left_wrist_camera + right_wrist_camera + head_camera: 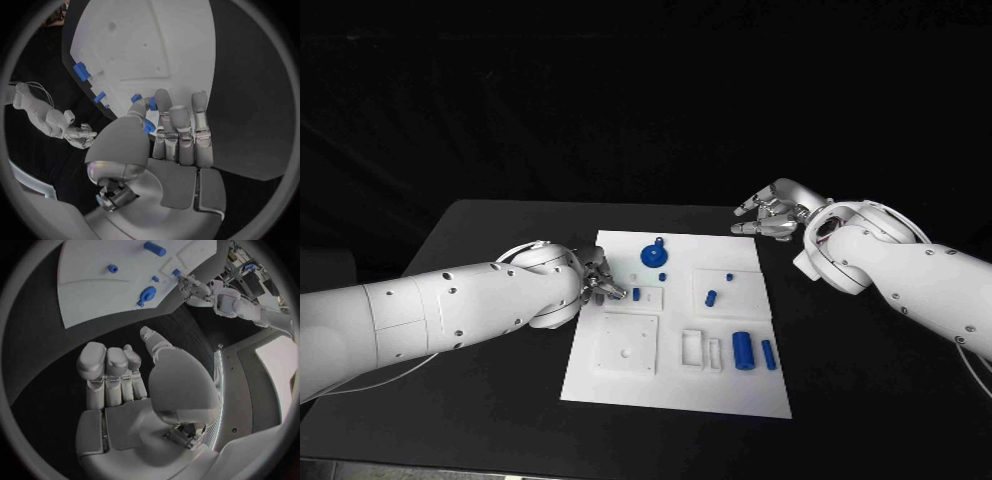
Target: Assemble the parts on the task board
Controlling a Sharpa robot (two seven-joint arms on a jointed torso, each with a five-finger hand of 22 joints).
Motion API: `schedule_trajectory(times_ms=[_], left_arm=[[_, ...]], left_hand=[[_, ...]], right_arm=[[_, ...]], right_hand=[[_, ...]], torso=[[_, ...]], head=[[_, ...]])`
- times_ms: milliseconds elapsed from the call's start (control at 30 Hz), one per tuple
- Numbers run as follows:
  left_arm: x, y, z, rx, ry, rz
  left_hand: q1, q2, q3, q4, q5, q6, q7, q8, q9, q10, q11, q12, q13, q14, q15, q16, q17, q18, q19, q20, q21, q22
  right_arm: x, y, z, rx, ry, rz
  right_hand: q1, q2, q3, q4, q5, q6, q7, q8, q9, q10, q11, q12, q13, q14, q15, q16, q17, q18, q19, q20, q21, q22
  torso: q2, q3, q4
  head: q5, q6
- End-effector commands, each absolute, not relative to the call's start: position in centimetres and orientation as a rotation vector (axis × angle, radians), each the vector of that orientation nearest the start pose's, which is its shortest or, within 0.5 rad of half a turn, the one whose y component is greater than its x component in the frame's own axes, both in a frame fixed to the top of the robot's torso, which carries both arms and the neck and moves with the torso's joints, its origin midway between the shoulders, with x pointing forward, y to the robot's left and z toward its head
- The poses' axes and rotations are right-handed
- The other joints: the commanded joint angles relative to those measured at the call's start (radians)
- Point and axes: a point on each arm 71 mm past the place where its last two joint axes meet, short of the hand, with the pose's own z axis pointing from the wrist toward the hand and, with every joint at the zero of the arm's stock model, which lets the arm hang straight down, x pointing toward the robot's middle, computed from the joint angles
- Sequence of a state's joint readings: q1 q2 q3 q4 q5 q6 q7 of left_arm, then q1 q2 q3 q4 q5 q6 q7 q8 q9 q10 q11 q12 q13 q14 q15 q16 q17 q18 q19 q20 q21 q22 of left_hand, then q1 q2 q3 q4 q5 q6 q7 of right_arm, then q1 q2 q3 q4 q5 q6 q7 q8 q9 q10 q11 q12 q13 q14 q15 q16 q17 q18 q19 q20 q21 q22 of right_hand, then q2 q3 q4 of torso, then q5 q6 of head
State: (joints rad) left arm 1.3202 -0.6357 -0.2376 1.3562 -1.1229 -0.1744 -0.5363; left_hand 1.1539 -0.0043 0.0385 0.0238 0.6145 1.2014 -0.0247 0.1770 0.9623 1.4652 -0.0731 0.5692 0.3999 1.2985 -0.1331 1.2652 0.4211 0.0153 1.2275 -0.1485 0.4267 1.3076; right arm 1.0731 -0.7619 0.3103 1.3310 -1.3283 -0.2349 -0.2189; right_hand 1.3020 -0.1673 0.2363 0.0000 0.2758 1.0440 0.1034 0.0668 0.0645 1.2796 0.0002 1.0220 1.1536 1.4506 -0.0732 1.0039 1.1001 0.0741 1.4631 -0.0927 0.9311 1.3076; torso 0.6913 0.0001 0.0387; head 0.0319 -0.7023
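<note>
I see the black table (488,240) carrying the white task board (678,385) at its middle; I place everything else from that board.

Both white arms come next. My left arm (430,310) reaches in to the board's left edge. My right arm (906,270) sits off the board's far right corner, over bare table.

Left hand (599,283): it sits at the board's left edge, about halfway along. In the left wrist view its fingers (181,125) lie side by side, pressed together and bent at the tips, with the thumb alongside. A small blue piece (149,103) shows just past the fingertips. I cannot tell whether it is pinched or merely lying behind them.

Right hand (769,215): it is well apart from the parts, beyond the board's far right corner. In the right wrist view its fingers (107,365) are curled in close together, the thumb out to one side, nothing in them.

Parts on the board, biggest first: a round blue disc part (653,254) near the far edge; a thick blue cylinder (743,350) toward the near right, with a slimmer blue pin (769,352) just beside it; a short blue peg (711,297) at the middle right; a small blue block (638,294) near my left hand.
</note>
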Motion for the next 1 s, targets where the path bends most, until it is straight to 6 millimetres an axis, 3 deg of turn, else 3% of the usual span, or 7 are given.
schedule_trajectory(times_ms=[33,233,567,933,1000], left_arm=[[50.92,17.29,-23.18,-0.191,2.109,-0.3],[51.01,17.41,-23.18,-0.195,2.106,-0.296],[51.1,17.59,-23.18,-0.199,2.103,-0.292],[50.95,17.78,-23.21,-0.194,2.112,-0.295],[50.88,17.8,-23.23,-0.192,2.117,-0.297]], left_hand=[[0.002,-0.013,-0.007,0.016,-0.011,0.02,-0.014,0.003,0.001,0.041,-0.006,-0.003,-0.001,0.005,-0.001,-0.006,-0.001,-0.015,0.006,0.001,-0.006,0.018],[0.016,-0.028,-0.036,0.072,-0.024,0.023,-0.014,0.004,0.002,0.041,-0.006,-0.002,-0.001,0.005,-0.001,-0.007,-0.002,-0.015,0.007,0.002,-0.008,0.018],[0.02,-0.075,-0.068,0.156,-0.041,0.027,-0.013,0.007,0.005,0.04,-0.005,-0.005,0.0,0.003,0.0,-0.01,-0.005,-0.015,0.007,0.003,-0.012,0.018],[0.031,-0.131,-0.066,0.192,-0.066,0.018,-0.005,-0.003,-0.006,0.033,0.0,-0.022,-0.003,-0.009,0.005,-0.02,-0.013,-0.015,0.0,0.007,-0.024,0.017],[0.031,-0.136,-0.069,0.19,-0.091,0.011,-0.001,-0.009,-0.014,0.028,0.002,-0.027,-0.004,-0.013,0.007,-0.024,-0.016,-0.015,-0.003,0.009,-0.028,0.017]], right_arm=[[54.04,-24.06,-14.94,0.28,1.637,0.614],[54.05,-24.08,-14.94,0.28,1.637,0.614],[54.05,-24.15,-14.94,0.281,1.636,0.612],[54.04,-24.2,-15.01,0.282,1.637,0.611],[54.03,-24.22,-15.05,0.282,1.638,0.611]], right_hand=[[-0.01,0.002,0.002,0.001,0.006,0.003,0.003,-0.005,-0.001,-0.004,-0.002,-0.001,0.001,-0.001,0.002,-0.004,0.0,0.012,0.035,0.004,-0.004,0.116],[-0.01,0.002,0.002,0.001,0.006,0.003,0.003,-0.005,-0.001,-0.004,-0.002,-0.001,0.001,-0.001,0.002,-0.004,0.0,0.012,0.035,0.004,-0.004,0.116],[-0.009,0.002,0.002,0.003,0.008,0.003,0.003,-0.005,-0.001,-0.004,-0.002,-0.001,0.0,-0.001,0.002,-0.005,0.0,0.012,0.035,0.004,-0.006,0.115],[-0.009,0.001,0.002,0.003,0.008,0.003,0.003,-0.005,-0.001,-0.004,-0.002,-0.001,0.0,-0.001,0.002,-0.005,-0.001,0.012,0.035,0.004,-0.006,0.115],[-0.009,0.001,0.002,0.003,0.008,0.003,0.003,-0.005,-0.001,-0.004,-0.002,-0.001,0.0,-0.001,0.002,-0.005,-0.001,0.012,0.035,0.004,-0.006,0.115]], torso=[[0.0,-0.0004,-0.0001],[0.0,0.0004,-0.0003],[0.0,0.0002,0.0],[-0.001,-0.0009,0.0],[-0.001,-0.0011,-0.0002]], head=[[0.0,0.001],[-0.001,0.002],[-0.003,0.002],[-0.003,0.003],[-0.003,0.003]])
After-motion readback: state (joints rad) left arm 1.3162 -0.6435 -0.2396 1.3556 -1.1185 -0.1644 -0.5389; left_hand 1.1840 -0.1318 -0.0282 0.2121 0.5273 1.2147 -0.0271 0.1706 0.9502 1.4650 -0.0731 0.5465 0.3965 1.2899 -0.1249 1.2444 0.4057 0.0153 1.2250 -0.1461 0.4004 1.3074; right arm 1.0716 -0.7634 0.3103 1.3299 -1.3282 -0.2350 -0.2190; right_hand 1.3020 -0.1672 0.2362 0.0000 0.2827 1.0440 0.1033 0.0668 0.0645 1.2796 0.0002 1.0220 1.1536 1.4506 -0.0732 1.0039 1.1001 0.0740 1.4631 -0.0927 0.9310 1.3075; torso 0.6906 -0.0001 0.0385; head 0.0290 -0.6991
